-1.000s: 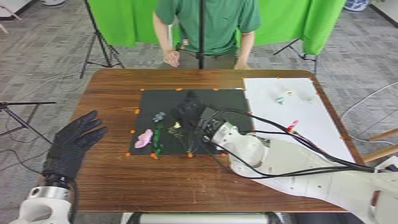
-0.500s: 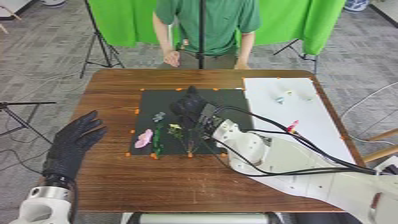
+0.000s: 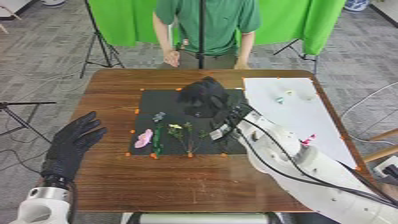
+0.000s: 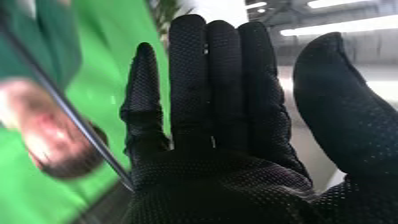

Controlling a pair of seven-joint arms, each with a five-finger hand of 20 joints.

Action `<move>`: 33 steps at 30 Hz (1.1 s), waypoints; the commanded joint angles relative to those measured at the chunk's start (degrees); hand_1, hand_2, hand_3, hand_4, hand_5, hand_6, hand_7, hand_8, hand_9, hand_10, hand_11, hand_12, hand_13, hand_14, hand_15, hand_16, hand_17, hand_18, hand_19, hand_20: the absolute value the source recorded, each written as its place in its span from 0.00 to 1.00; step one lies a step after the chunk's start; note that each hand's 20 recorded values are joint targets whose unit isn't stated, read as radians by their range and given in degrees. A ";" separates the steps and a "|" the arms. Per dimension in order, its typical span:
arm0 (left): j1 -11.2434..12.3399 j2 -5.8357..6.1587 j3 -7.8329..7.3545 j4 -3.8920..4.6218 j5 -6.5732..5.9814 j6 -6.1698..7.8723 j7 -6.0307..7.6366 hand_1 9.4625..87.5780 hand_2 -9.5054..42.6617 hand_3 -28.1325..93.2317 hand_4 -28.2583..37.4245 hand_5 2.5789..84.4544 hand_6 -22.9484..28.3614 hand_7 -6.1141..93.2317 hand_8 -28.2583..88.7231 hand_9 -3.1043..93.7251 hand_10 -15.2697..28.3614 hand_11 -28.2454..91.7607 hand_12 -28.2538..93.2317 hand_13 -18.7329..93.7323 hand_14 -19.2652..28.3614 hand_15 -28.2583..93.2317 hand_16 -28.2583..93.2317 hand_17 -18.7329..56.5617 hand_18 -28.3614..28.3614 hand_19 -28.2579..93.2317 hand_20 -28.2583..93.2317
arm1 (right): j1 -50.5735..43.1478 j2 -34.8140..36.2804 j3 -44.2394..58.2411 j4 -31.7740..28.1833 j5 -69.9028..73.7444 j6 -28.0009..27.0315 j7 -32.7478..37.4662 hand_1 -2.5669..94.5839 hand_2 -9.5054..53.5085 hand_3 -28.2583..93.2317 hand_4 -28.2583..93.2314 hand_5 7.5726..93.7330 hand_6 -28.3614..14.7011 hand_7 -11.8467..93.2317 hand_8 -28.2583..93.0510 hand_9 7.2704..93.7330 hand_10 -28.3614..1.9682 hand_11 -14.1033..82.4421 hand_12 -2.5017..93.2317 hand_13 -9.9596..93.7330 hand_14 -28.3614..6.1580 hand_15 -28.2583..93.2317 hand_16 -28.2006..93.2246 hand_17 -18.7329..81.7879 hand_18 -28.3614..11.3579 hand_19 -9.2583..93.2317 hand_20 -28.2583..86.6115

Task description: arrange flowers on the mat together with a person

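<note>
Your right hand [image 3: 204, 97] is over the mat's [image 3: 149, 105] far edge, fingers straight, thumb wide, holding nothing. On the mat: yellow flower [image 3: 176, 127] near the middle, stems toward the near edge; blue flower [image 3: 159, 117] left of it; pink flower [image 3: 143, 139] by the near-left corner. Your left hand [image 3: 69, 147]: table's [image 3: 204, 185] left edge, fingers relaxed, no grip.

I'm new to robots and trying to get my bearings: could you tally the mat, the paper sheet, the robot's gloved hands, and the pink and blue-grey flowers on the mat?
Black mat: 1
White sheet: 1
Gloved hands: 2, left hand and right hand
Pink flower: 1
Blue-grey flower: 1
Total: 6
</note>
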 commanded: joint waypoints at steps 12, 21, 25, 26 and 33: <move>2.68 -1.00 -1.83 -0.94 -2.64 -1.11 0.92 0.24 0.26 0.80 0.04 0.47 0.53 0.23 0.17 0.39 0.67 0.47 0.35 0.45 0.78 0.52 0.22 0.21 0.91 0.65 0.27 | -52.07 -3.09 59.15 -13.64 56.41 -10.31 1.24 0.25 0.23 0.96 0.04 0.50 0.62 0.33 0.12 0.50 0.45 0.39 0.28 0.52 0.47 0.55 0.41 0.36 0.23 0.61 0.49; 2.96 -1.17 -1.66 -1.02 -2.88 -0.48 1.69 0.24 0.26 0.80 0.04 0.47 0.53 0.23 0.17 0.39 0.67 0.47 0.35 0.45 0.78 0.52 0.22 0.21 0.91 0.65 0.27 | -54.86 -6.65 63.39 -14.14 56.61 -14.65 3.22 0.24 0.24 0.95 0.04 0.51 0.60 0.30 0.13 0.52 0.42 0.37 0.28 0.53 0.44 0.54 0.41 0.35 0.21 0.60 0.49; 2.06 -1.07 -1.04 -0.63 -2.80 -0.54 1.89 0.24 0.26 0.80 0.04 0.47 0.53 0.23 0.17 0.39 0.67 0.47 0.35 0.45 0.78 0.52 0.22 0.21 0.91 0.65 0.27 | -54.26 -6.73 64.16 -13.99 56.12 -14.78 2.50 0.24 0.24 0.95 0.04 0.51 0.59 0.30 0.14 0.52 0.43 0.37 0.28 0.53 0.44 0.55 0.41 0.34 0.20 0.61 0.49; 1.97 -1.07 -0.84 -0.58 -2.88 -0.49 2.04 0.24 0.26 0.80 0.04 0.47 0.53 0.23 0.17 0.39 0.67 0.47 0.35 0.45 0.78 0.52 0.22 0.21 0.91 0.65 0.27 | -54.32 -7.05 64.27 -14.05 56.26 -14.41 2.23 0.24 0.24 0.95 0.04 0.51 0.59 0.30 0.14 0.52 0.43 0.38 0.29 0.53 0.44 0.55 0.41 0.34 0.20 0.61 0.49; 1.48 -1.40 -0.63 -0.28 -2.78 -0.70 1.50 0.24 0.26 0.80 0.04 0.47 0.53 0.23 0.17 0.39 0.68 0.47 0.35 0.45 0.78 0.52 0.22 0.21 0.91 0.65 0.27 | -57.12 -9.34 65.84 -15.01 56.30 -14.34 3.14 0.24 0.24 0.95 0.04 0.51 0.59 0.30 0.14 0.52 0.43 0.38 0.28 0.53 0.44 0.55 0.41 0.34 0.20 0.61 0.49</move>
